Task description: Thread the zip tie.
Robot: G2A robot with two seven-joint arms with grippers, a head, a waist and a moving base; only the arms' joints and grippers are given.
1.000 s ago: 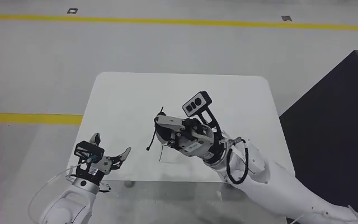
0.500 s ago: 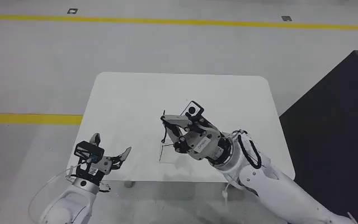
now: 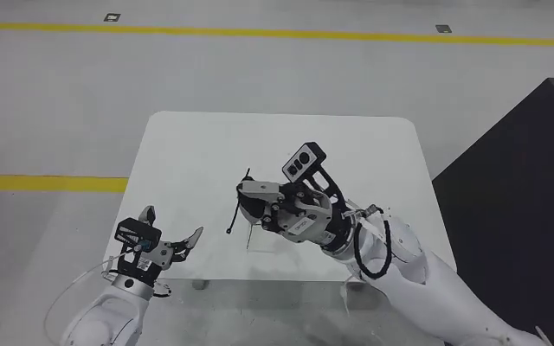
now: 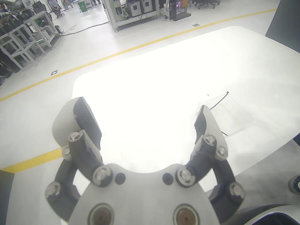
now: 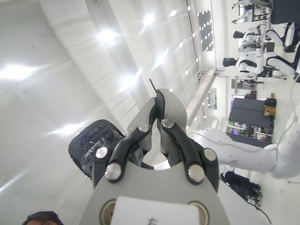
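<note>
White round-cornered table (image 3: 363, 147): unchanged. My right gripper (image 3: 245, 201), centre of the top view, is back where it sat a second ago. Half a second ago the wrist had rolled and shifted a little toward the right of the frame, then it returned. Its pads stay clamped on the thin black plastic zip tie (image 3: 234, 218), held up off the table, strap trailing toward the lower left. My left gripper (image 3: 173, 221), lower left of the top view, has not moved; fingers spread wide, nothing in them. Reading: a wiggle, no gain, and I see no loop formed yet. Hard to make out: which end is the head. In the right wrist view a short tip pokes past the pads, the rest buried between them. At the right of the left wrist view a thin black strand (image 4: 219, 101) lies on a clear sheet (image 4: 234, 118); cannot tell whether it is a second tie.
</note>
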